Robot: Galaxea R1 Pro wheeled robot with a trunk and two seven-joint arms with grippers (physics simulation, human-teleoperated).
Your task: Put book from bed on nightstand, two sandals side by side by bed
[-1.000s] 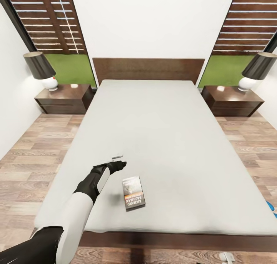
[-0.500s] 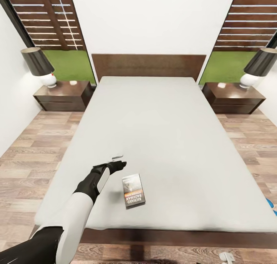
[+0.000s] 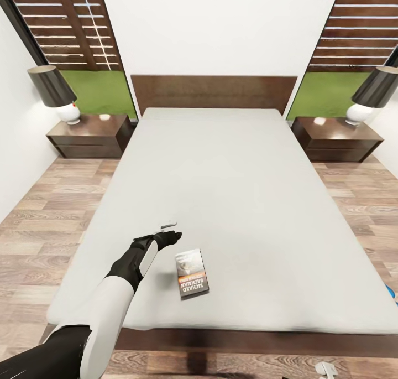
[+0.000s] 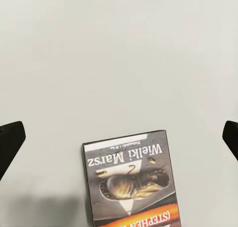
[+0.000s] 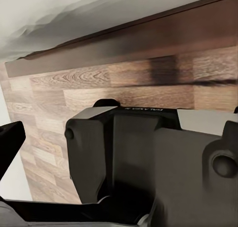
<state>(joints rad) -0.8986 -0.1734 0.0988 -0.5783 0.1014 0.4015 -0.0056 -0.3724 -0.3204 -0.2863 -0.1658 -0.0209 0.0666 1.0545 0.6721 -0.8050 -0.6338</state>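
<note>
Left hand (image 3: 168, 230) open (above mattress), book (image 3: 192, 275) lengthwise headboard-to-foot

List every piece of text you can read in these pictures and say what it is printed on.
"Wielki Marsz": on the cover of the book, left wrist view.
"(STEPHEN": on the book's orange band, cut off at the picture's edge.
"RICHARD BACHMAN": on the book in the head view, lying on the bed.
A thin line above the title is too small to read.
A marking on the robot's dark housing in the right wrist view is too blurred to read.
</note>
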